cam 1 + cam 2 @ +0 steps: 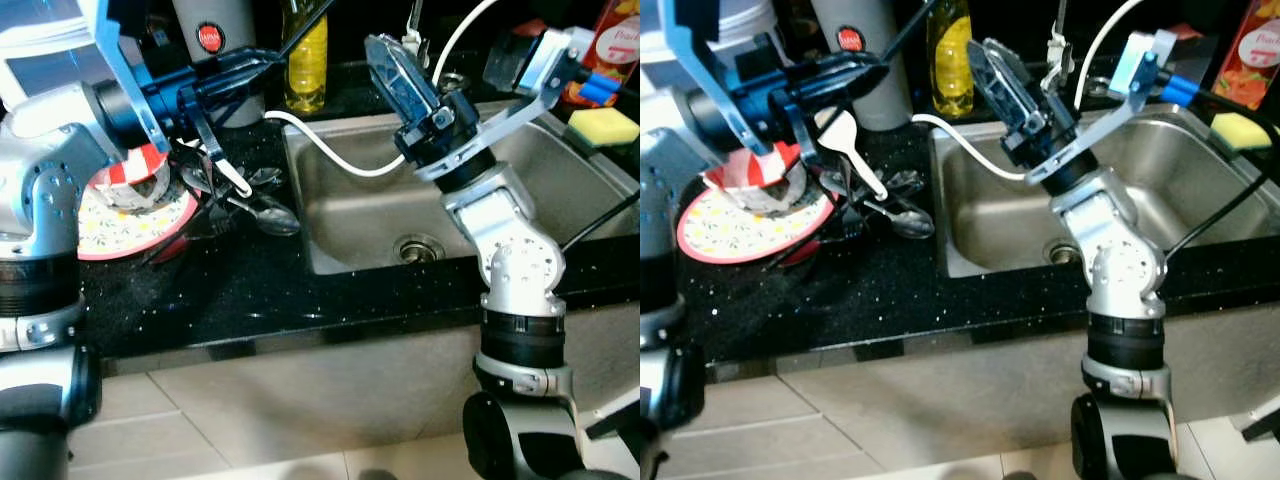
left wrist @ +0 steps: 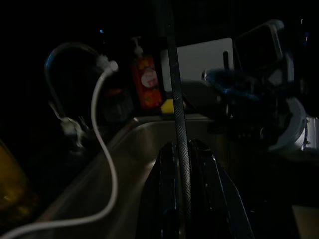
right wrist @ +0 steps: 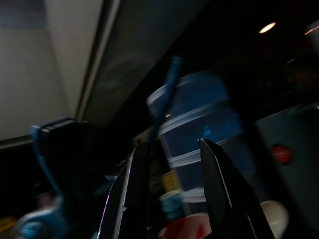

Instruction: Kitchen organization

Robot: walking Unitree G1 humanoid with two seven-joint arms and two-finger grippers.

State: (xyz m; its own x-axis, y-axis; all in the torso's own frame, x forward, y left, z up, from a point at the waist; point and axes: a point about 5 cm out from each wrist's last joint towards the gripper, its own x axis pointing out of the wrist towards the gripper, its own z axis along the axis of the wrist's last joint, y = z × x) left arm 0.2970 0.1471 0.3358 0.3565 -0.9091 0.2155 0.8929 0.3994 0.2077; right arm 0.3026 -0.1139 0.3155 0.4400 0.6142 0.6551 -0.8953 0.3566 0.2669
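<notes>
My left gripper (image 1: 262,62) hovers over the black counter (image 1: 250,290), left of the sink, and is shut on a thin black rod (image 1: 305,28) that slants up toward the yellow bottle (image 1: 305,60). The left wrist view shows the rod (image 2: 178,129) pinched between the two fingers. Below the gripper lie a white spatula (image 1: 852,145) and metal spoons (image 1: 268,212). A floral plate with a red rim (image 1: 130,228) holds a red-and-white cup (image 1: 135,170). My right gripper (image 1: 388,62) is raised above the steel sink (image 1: 560,175), open, with nothing between its fingers (image 3: 217,189).
A white hose (image 1: 330,155) curves from the counter over the sink's left rim to the tap. A grey canister with a red sticker (image 1: 210,38) stands at the back. A yellow sponge (image 1: 603,125) lies at the sink's far right corner. The drain (image 1: 418,247) is uncovered.
</notes>
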